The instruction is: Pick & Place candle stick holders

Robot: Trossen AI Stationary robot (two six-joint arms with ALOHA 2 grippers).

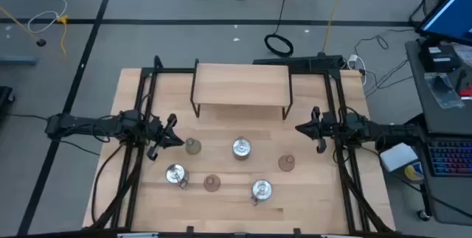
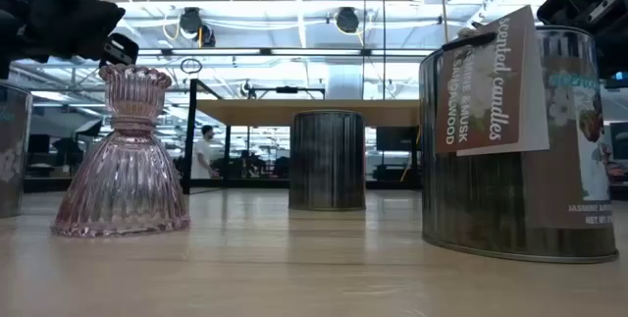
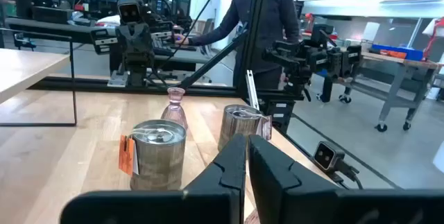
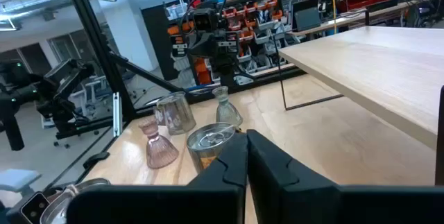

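Three candle stick holders and three scented candle tins stand upright on their bases on the wooden table. The tins are shiny silver round ones (image 1: 242, 148), (image 1: 175, 175), (image 1: 261, 189). Two holders are pinkish glass ones (image 1: 286, 163), (image 1: 212, 183), and one is an olive glass one (image 1: 193, 147). My left gripper (image 1: 178, 139) hovers shut at the table's left, just left of the olive holder. Its fingers (image 3: 247, 141) point toward the middle silver tin (image 3: 158, 156). My right gripper (image 1: 301, 129) hovers shut at the table's right, above and behind the right pinkish holder. It (image 4: 245, 137) faces the silver tin (image 4: 211, 144).
A wooden riser shelf (image 1: 241, 83) on thin black legs stands at the far middle of the table. Black frame bars (image 1: 140, 120) run along both table sides. A person (image 3: 257, 23) stands beyond the table in the left wrist view. A paper tag (image 2: 500, 81) hangs on the nearest silver tin.
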